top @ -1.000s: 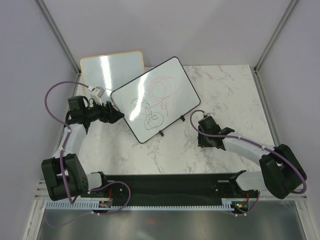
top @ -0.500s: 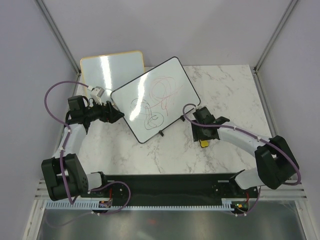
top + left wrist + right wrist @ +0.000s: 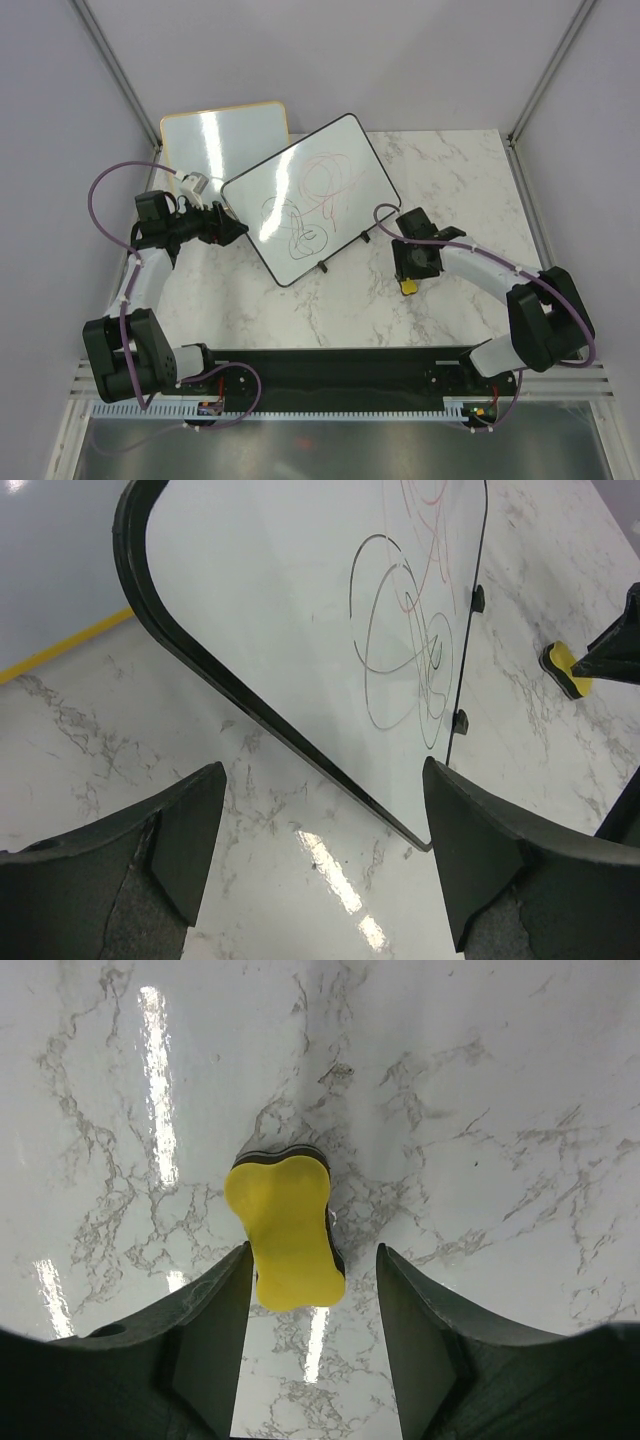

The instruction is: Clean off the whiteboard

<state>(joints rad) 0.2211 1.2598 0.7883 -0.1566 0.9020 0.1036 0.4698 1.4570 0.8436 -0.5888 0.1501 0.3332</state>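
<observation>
Judged stiff and light, the whiteboard (image 3: 280, 610) is best held by its frame, just ahead of the wide left pincer (image 3: 322, 775); the right pincer (image 3: 315, 1252) is parted astride the eraser (image 3: 285, 1215).

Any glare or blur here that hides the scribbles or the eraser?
Top external: light streaks glare on the orange-framed board, scribbles on the whiteboard legible. Left wrist: one bright reflection on the table, scribbles sharp. Right wrist: glare stripes on the table beside the yellow eraser, itself sharp.
</observation>
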